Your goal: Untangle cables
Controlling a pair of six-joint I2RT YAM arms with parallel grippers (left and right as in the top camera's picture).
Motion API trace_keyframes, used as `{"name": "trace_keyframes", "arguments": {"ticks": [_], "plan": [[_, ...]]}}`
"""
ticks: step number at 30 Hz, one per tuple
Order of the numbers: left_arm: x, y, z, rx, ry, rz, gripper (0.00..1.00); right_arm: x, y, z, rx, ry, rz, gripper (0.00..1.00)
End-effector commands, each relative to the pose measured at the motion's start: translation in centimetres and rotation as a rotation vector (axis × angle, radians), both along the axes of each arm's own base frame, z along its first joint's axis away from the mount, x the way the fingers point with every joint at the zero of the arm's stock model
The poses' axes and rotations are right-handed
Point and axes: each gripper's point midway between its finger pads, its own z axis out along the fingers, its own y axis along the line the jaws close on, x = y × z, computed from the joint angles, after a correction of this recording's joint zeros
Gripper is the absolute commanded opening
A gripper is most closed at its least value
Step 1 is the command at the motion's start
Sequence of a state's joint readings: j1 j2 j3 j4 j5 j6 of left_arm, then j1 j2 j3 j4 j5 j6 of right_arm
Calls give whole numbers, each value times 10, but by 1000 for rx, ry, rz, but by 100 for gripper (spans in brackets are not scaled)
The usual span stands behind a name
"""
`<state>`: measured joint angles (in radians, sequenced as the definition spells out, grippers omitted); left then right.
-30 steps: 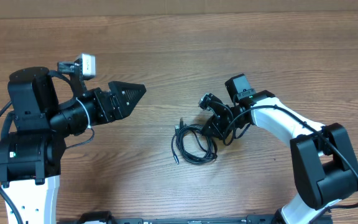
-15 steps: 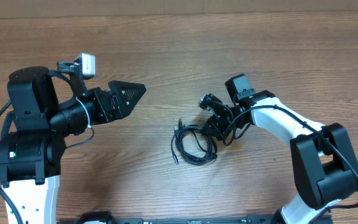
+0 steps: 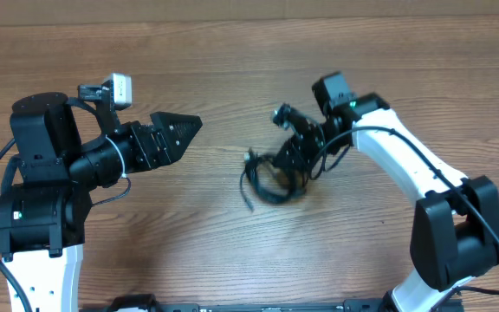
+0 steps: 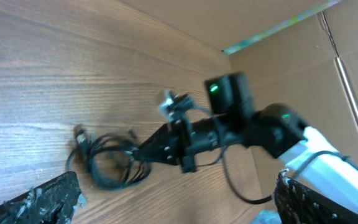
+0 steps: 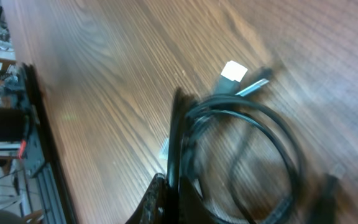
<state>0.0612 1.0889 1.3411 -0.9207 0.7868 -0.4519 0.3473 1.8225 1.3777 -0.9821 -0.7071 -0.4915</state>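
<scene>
The cables point(image 3: 267, 182) form a small, blurred looped tangle at the middle of the overhead frame, on or just above the table point(image 3: 232, 52); I cannot tell which. The right gripper point(image 3: 284, 163) meets the tangle's upper right edge, jaws closed with strands caught at their tip, as the right wrist view shows. From there the loops trail toward lower left, a plug point(image 3: 249, 158) poking out on the left side. The left gripper point(image 3: 191, 124) hangs upper left of the tangle, well apart, jaws spread wide and empty, pointing right at that free side, so a pull apart would likely run left to right
</scene>
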Motion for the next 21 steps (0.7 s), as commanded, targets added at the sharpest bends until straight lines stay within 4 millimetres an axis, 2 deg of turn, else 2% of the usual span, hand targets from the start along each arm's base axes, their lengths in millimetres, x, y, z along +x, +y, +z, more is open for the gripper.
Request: {"name": "trace_keyframes", "arguments": {"ticks": [1,6,7,12,18,21], "plan": [[0,2,0,49,-46,-19,100,18,10,44,61,-80,10,4],[1,6,-6,84,-39,-2,100,29,15,91,88,-153,11,4],[2,11,-10,106,-26,24,100,31,15,107,96,-175,10,4],[5,19,-18,145,0,67,100,36,17,151,134,-245,-24,4],[8,16,-24,146,18,50,100,37,17,204,190,-334,-73,4],[10,7,-31,145,43,16,100,35,16,226,215,-394,-74,4]]}}
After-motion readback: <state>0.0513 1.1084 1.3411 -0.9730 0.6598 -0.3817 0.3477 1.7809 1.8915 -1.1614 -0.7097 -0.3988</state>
